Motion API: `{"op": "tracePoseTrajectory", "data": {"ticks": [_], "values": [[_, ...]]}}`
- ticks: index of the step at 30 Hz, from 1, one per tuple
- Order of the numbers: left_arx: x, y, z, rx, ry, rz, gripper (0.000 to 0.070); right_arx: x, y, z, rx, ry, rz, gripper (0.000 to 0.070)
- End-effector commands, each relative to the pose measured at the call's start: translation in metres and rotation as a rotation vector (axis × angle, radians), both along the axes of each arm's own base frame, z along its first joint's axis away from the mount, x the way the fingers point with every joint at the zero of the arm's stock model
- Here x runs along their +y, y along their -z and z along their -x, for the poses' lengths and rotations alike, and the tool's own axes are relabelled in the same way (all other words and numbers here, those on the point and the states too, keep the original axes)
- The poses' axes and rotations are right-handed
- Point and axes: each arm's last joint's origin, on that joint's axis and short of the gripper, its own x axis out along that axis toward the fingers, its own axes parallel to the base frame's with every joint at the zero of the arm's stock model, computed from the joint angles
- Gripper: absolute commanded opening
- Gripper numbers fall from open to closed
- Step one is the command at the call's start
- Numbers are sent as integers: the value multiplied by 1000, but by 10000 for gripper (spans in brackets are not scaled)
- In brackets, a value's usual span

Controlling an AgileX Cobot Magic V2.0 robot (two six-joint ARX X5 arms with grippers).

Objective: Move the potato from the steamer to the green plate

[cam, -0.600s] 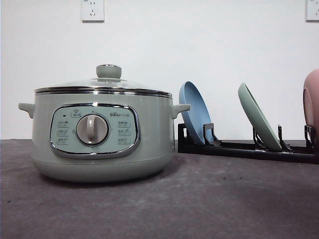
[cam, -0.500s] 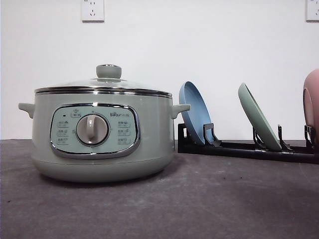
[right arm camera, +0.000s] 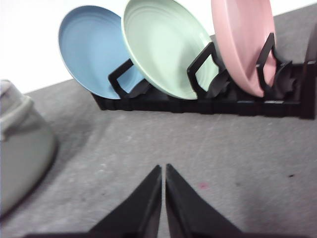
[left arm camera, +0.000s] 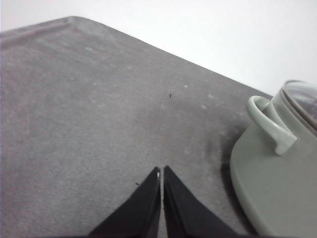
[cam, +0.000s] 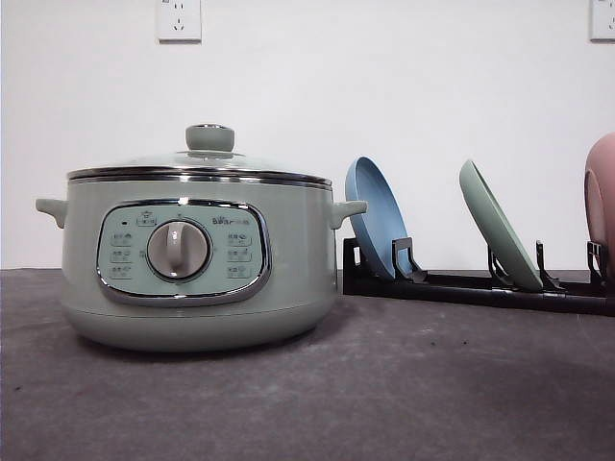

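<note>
The pale-green steamer stands at the left of the grey table with its glass lid on; the potato is hidden. Its handle and side also appear in the left wrist view as the steamer, and its edge in the right wrist view as the steamer. The green plate leans upright in a black rack, seen too as the green plate. My left gripper is shut and empty over bare table beside the steamer. My right gripper is shut and empty, facing the rack.
A blue plate and a pink dish stand in the same rack on either side of the green plate. The blue plate and pink dish show in the right wrist view. A white wall backs the table.
</note>
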Motion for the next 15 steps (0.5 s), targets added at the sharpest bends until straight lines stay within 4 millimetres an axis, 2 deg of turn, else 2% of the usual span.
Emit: {"op": "tracePoseTrajectory", "data": {"ticks": [1, 4, 8, 15], "values": [[0, -6, 1, -30, 5, 71, 0, 0, -3, 1, 1, -5, -47, 0], [-2, -15, 3, -51, 43, 99, 1, 0, -14, 3, -26, -5, -69, 0], [-3, -32, 8, -50, 68, 106, 2, 0, -39, 8, -100, 11, -67, 0], [-4, -78, 16, -96, 101, 92, 2, 0, -82, 16, -177, 23, -52, 0]]}}
